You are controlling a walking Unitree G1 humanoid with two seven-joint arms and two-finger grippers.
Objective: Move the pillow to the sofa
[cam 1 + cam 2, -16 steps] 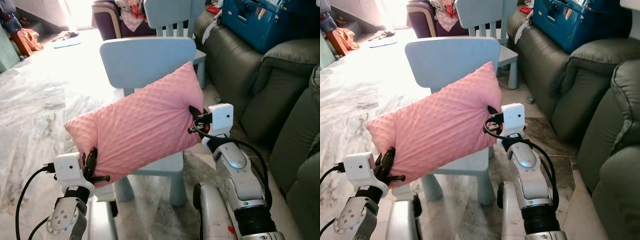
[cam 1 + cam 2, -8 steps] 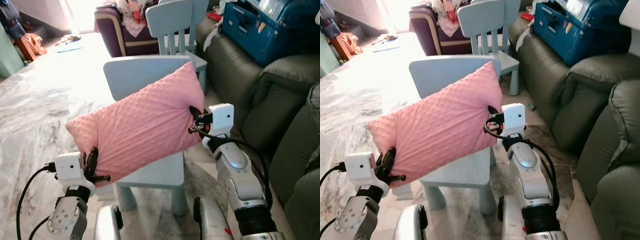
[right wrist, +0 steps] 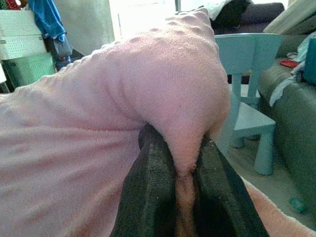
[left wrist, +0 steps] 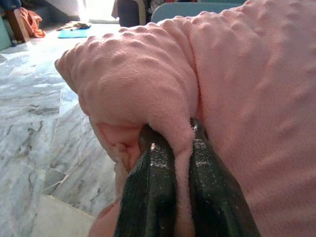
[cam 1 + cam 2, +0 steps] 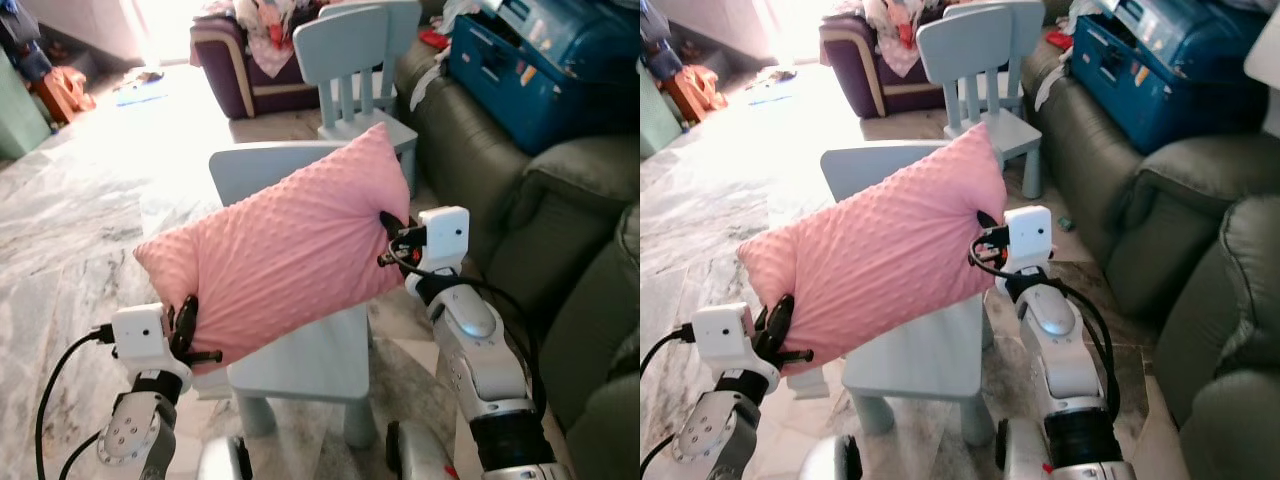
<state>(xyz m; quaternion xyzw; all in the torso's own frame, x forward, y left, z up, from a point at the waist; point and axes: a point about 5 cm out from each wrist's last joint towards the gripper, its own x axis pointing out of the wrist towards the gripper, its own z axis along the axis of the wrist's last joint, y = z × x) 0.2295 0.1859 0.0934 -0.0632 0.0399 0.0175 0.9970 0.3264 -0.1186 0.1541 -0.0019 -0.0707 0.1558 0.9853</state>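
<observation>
Hanging in the air between both arms, the pink pillow [image 5: 280,255] ran on a slant across the middle of the head views, its low corner at about 8 o'clock and its high corner at about 1 o'clock; its dotted fabric faced the camera. At the far left of the scene lay the pale marble floor [image 5: 70,230], with an orange heap [image 5: 58,85] and a blue mat [image 5: 140,92] up at 11 o'clock. The left gripper [image 5: 183,327] sat at 7 o'clock, its white wrist block below the pillow's low corner; in the left wrist view its two black fingers [image 4: 150,187] stood close together with a fold of pink fabric pinched between them — a narrow, firm nip on the pillow's edge. Behind and under the pillow stood a light blue child's chair [image 5: 300,355], its backrest showing above the pillow and its seat below it; the pillow did not rest on that seat. A second light blue chair [image 5: 345,50] stood further back at 12 o'clock, before a dark purple armchair [image 5: 225,60] piled with clothes. The right gripper [image 5: 392,240] held the pillow's upper right side at about 2 o'clock; the right wrist view showed its fingers [image 3: 150,197] closed tight on a bulge of the fabric. Along the right edge ran the grey-green sofa [image 5: 560,190] — apart from the pillow — with a blue case [image 5: 545,65] lying on it at 1 o'clock.
</observation>
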